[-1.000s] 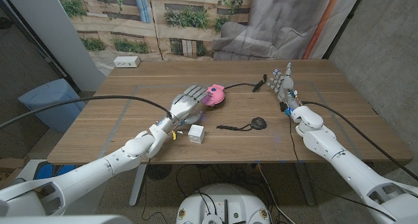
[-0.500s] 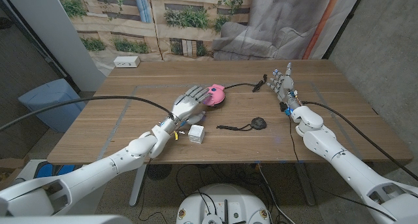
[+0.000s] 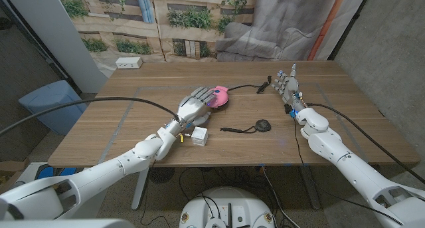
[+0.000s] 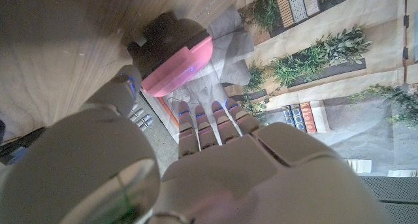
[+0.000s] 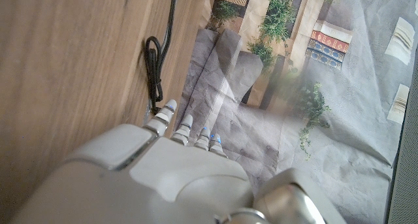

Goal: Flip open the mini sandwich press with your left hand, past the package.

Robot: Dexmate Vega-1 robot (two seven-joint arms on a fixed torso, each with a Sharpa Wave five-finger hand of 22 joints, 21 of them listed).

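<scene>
Left robot hand hovers with its fingers spread and nothing held, reaching across the wooden tabletop toward the pink mini sandwich press, which sits closed near the middle of the tabletop, a little toward the far side, with its black cord trailing off to the robot's right. In the left wrist view the fingertips stop just short of the pink lid, and whether any of them touches it cannot be told. To do this step well, my judgement is that the fingers should go to the lid's front lip, opposite the hinge, hook under the edge and lift in an arc, not push flat against the dome, since a light press would likely slide along the wood. The arm passes to the left of the small white package, which lies near the front edge, just beside the left wrist; keeping the wrist high should avoid knocking it. The right robot hand stands upright with fingers apart and empty, well away at the right side, and can stay there. A small black disc with a strap lies between the press and that arm, clear of the left hand's path.
</scene>
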